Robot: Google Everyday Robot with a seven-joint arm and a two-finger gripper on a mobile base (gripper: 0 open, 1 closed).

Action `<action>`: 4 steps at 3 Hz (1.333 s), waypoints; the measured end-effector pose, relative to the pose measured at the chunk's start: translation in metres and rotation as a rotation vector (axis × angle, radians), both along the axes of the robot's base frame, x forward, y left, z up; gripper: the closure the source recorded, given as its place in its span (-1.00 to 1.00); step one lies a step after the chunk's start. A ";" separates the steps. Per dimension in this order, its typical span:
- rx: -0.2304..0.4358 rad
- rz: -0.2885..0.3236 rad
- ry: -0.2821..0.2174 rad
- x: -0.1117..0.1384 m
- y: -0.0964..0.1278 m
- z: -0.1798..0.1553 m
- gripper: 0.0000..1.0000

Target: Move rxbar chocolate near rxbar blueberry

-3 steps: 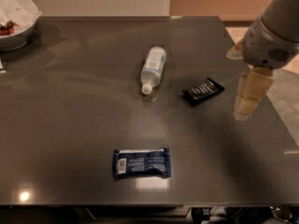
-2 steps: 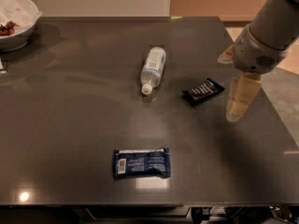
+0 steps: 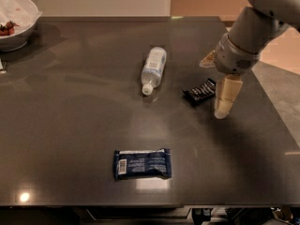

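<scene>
The rxbar chocolate (image 3: 200, 92), a small black wrapper with white lettering, lies flat on the dark table right of centre. The rxbar blueberry (image 3: 142, 163), a larger dark blue wrapper with a white barcode patch, lies near the front edge, well apart from it. My gripper (image 3: 214, 90) hangs from the arm at the right, just over the right end of the chocolate bar. It is open and empty, with one pale finger (image 3: 225, 97) pointing down beside the bar and the other partly hidden behind the wrist.
A clear plastic bottle (image 3: 153, 69) lies on its side left of the chocolate bar. A white bowl (image 3: 16, 29) with food stands at the back left corner. The table's right edge (image 3: 276, 125) runs close behind the gripper.
The gripper has moved left and slightly down, from beside the table's right edge to right next to the chocolate bar. The bars and the bottle have not moved.
</scene>
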State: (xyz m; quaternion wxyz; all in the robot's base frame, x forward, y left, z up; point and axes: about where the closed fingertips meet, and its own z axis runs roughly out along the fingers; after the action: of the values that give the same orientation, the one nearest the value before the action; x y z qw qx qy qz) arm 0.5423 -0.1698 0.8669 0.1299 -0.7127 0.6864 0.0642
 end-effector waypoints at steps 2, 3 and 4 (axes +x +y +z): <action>-0.002 0.107 0.077 0.029 0.007 -0.036 -1.00; -0.008 0.133 0.096 0.035 0.005 -0.046 -0.65; -0.011 0.147 0.100 0.038 0.000 -0.047 -0.19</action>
State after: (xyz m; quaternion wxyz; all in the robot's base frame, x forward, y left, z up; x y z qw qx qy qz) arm 0.5802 -0.1693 0.8201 0.0865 -0.7577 0.6382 0.1052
